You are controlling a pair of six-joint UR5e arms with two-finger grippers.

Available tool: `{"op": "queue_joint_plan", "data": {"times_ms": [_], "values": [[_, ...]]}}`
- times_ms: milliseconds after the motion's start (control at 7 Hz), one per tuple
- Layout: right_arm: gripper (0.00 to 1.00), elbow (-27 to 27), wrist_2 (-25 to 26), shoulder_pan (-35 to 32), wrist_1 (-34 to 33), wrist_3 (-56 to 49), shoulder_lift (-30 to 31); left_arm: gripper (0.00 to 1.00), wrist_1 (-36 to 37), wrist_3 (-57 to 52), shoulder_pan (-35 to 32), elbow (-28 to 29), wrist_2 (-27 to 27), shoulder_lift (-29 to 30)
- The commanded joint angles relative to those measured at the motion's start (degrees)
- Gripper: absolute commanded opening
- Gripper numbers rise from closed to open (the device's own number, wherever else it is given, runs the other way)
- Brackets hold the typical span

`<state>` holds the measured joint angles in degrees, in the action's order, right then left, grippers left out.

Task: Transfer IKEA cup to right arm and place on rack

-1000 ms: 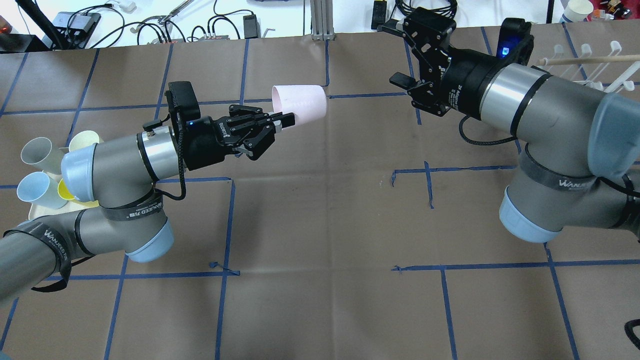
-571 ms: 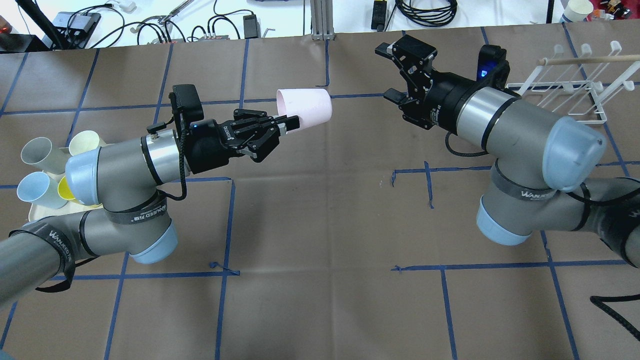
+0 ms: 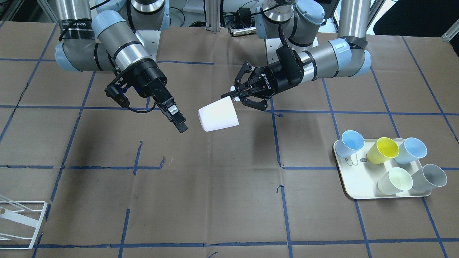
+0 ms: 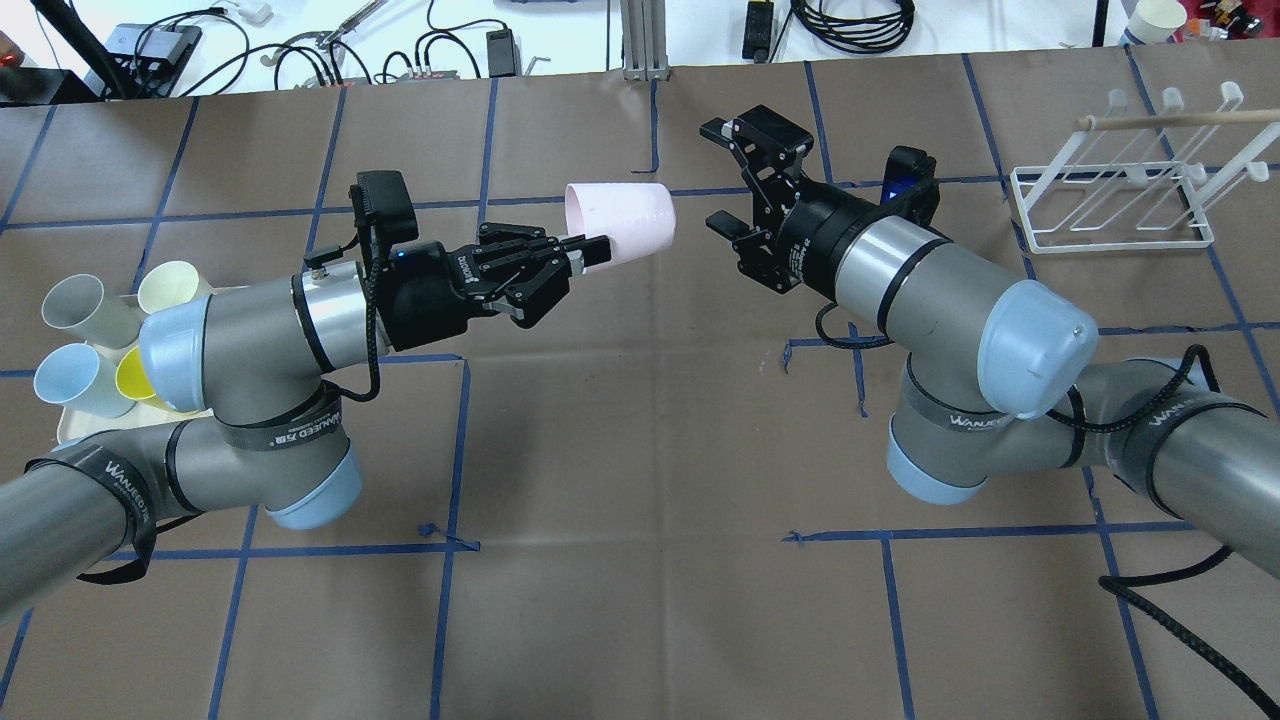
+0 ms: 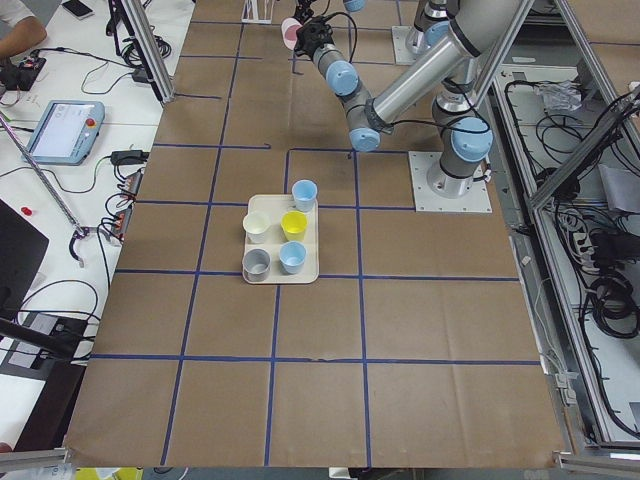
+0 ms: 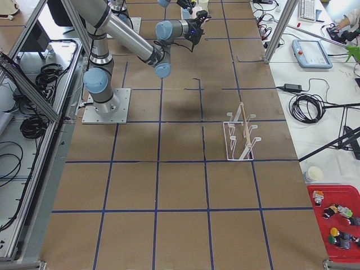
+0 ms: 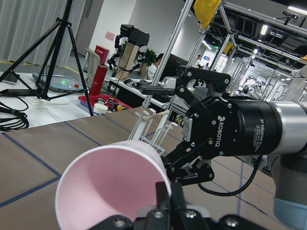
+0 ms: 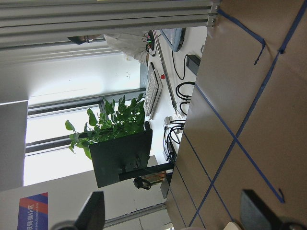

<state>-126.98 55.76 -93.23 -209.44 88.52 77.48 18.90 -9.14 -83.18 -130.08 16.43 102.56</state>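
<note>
The left gripper pinches the rim of the pink cup, sideways in mid-air over the table's far middle; likely light, stiff and slick, it offers its base end to the right gripper, spread wide just right of it.

The cup looks like smooth, matt pink plastic. The right arm has dull grey metal tubes, a brushed silver wrist band and smooth pale blue caps. The rack is white-painted wire carrying a pale wooden rod. Matt brown paper covers the table.
</note>
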Motion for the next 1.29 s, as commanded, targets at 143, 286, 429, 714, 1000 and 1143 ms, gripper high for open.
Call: {"op": "queue_joint_plan", "data": {"times_ms": [143,286,429,714,1000,1143], "values": [[1.00,-0.90,-0.38,-0.54,-0.53,1.57,-2.85,0.00,0.09,0.79,-0.05,0.00,0.00,-0.08],[1.00,-0.82,-0.65,-2.11,-0.53,2.09,-3.82,0.00,0.09,0.79,-0.05,0.00,0.00,-0.08],[1.00,-0.82,-0.05,-2.39,-0.44,2.53,-3.39,0.00,0.09,0.88,-0.05,0.00,0.00,-0.17],[0.99,-0.38,0.31,-2.39,-0.70,9.64,-1.65,0.00,0.09,1.40,-0.05,0.00,0.00,-0.26],[0.98,-0.73,1.71,-2.57,-0.70,9.66,0.91,0.00,0.09,1.41,-0.05,0.00,0.00,-0.26],[0.98,-0.90,1.81,-2.57,-1.31,9.66,0.57,0.00,0.09,1.41,-0.05,0.00,-0.08,-0.35]]}}
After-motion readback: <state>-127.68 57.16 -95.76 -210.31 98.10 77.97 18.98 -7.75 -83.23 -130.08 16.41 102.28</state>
